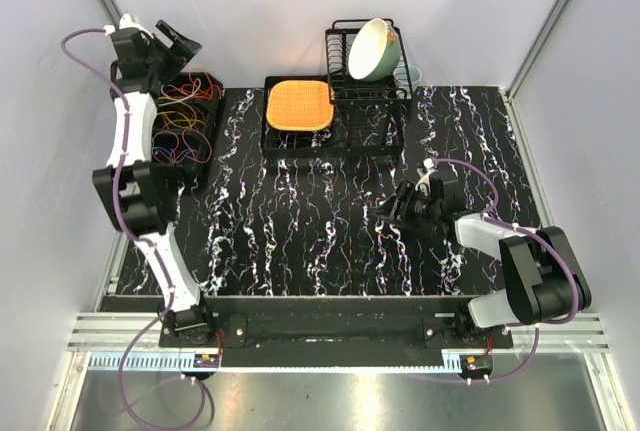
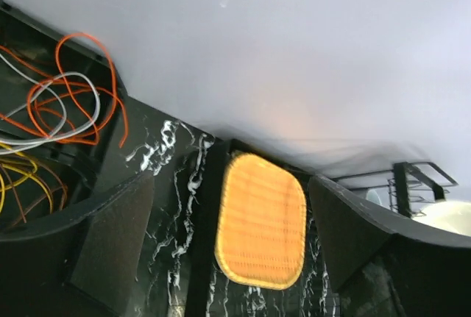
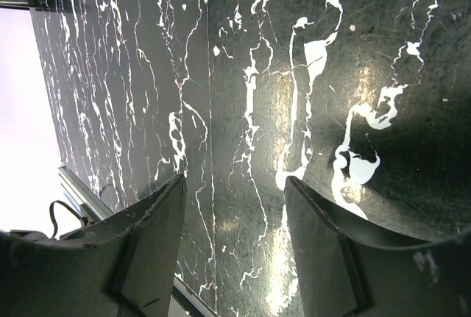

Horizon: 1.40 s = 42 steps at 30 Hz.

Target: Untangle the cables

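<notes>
- The cables [image 1: 183, 119] are lying in a black tray [image 1: 212, 139] at the far left of the table [image 1: 330, 221], left of the orange mat [image 1: 298, 104]. Orange, yellow, white and darker strands are spread along the tray largely by colour, so they are reading as mostly separated.
- The left gripper [image 1: 176, 43] is hanging above the tray's far end, left of the mat. Its jaws are standing wide apart in the left wrist view and are gripping nothing.
- The dish rack [image 1: 370, 91], holding a bowl [image 1: 372, 49], is sitting just right of the mat, well apart from the cables.
- The right gripper [image 1: 392, 206] is resting low over bare table, nearer than the mat and to its right, jaws parted and carrying nothing.
- Judgement: separation is largely done; the yellow strands are lying apart from the orange.
</notes>
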Tool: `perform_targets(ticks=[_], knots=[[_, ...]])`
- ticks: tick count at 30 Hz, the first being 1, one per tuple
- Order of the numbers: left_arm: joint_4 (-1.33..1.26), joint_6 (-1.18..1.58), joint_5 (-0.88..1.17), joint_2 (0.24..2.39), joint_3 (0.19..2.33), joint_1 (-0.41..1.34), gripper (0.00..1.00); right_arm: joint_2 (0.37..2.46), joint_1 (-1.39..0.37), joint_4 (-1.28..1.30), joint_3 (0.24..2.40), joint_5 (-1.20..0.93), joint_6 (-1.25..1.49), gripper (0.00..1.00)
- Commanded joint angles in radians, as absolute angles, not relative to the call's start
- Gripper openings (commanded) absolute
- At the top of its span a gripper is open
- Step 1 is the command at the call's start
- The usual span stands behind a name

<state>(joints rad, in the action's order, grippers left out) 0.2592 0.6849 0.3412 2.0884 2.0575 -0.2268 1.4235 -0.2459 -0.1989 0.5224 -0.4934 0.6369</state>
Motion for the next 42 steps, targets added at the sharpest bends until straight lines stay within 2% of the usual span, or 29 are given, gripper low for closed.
perform_targets(ticks=[1,4,14,16,20,23,25,29,35,37,39,40,41,42], knots=[[0.222,0.641,0.336,1.867,1.870,-0.199,0.90,1.401,-0.236,-0.247,0.517,-0.517,0.640,0.63],[0.213,0.586,0.301,1.723,1.644,-0.172,0.90,1.396,-0.232,-0.247,0.512,-0.520,0.640,0.63],[0.138,0.376,0.138,1.266,1.074,-0.107,0.90,1.385,-0.229,-0.259,0.503,-0.529,0.641,0.69],[0.056,0.345,0.054,1.197,0.914,-0.103,0.90,1.384,-0.229,-0.261,0.503,-0.532,0.641,0.70],[-0.047,0.238,-0.158,1.066,0.727,-0.043,0.91,1.378,-0.224,-0.267,0.496,-0.532,0.643,0.72],[-0.239,0.080,-0.132,1.019,0.591,-0.005,0.95,1.376,-0.224,-0.268,0.492,-0.534,0.641,0.73],[-0.383,0.006,-0.130,1.005,0.487,0.046,0.97,1.373,-0.222,-0.268,0.491,-0.534,0.641,0.73],[-0.458,-0.003,-0.184,1.023,0.413,0.052,0.99,1.361,-0.221,-0.268,0.485,-0.531,0.641,0.73],[-0.848,0.017,-0.233,1.176,0.253,0.054,0.93,1.359,-0.221,-0.270,0.485,-0.531,0.644,0.75],[-0.938,0.006,-0.171,1.218,0.244,0.055,0.87,1.358,-0.221,-0.270,0.482,-0.529,0.646,0.76],[-1.120,-0.014,-0.144,1.285,0.198,0.055,0.88,1.350,-0.221,-0.270,0.476,-0.525,0.644,0.76],[-1.241,-0.023,-0.131,1.395,0.171,0.055,0.91,1.348,-0.221,-0.270,0.474,-0.525,0.644,0.76],[-1.303,-0.037,-0.112,1.384,0.158,0.058,0.94,1.347,-0.219,-0.271,0.476,-0.523,0.646,0.76],[-1.100,-0.020,-0.129,1.352,0.211,0.058,0.94,1.350,-0.221,-0.272,0.476,-0.525,0.646,0.77]])
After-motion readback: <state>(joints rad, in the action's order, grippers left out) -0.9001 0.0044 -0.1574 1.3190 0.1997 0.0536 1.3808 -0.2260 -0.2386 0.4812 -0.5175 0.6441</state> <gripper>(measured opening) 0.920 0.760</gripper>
